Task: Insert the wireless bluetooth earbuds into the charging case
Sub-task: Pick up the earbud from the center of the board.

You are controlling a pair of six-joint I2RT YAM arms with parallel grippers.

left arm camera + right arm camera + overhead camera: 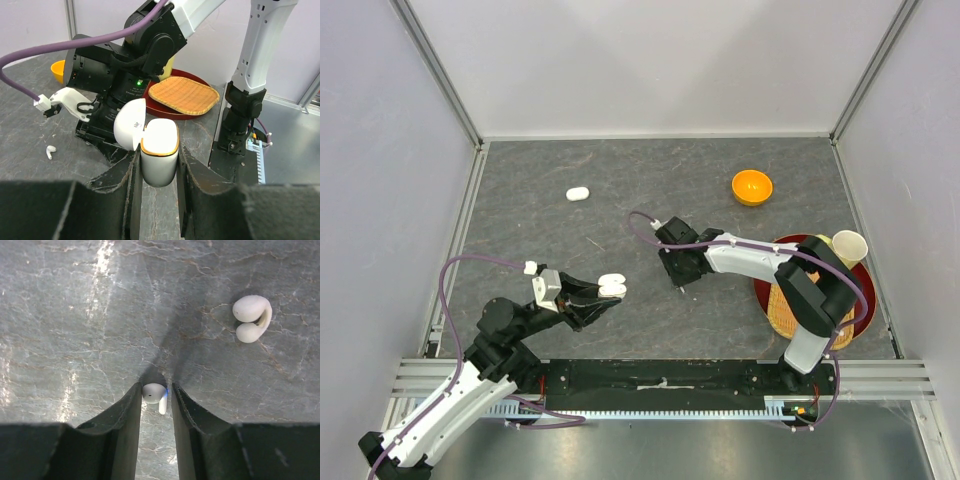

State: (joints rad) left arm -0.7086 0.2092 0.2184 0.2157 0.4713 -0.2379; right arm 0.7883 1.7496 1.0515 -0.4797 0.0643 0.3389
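Nearest me, the left arm stretches high and forward over the grey, veined tabletop point(520, 200). The left pincer point(159, 167) is clamped on a smooth white charging case point(159, 150), which stands upright with a gold rim at its mouth and its domed lid swung open to the left. Just beyond, the right arm folds back inward, wrist pointing down. The right pincer point(156, 396) is narrowed around a glossy white earbud point(153, 393) lying on the tabletop; I cannot tell whether it truly grips it. A second earbud point(49, 151) lies loose nearby. Farther off sit a closed pill-shaped case point(578, 193) and an orange bowl point(752, 186).
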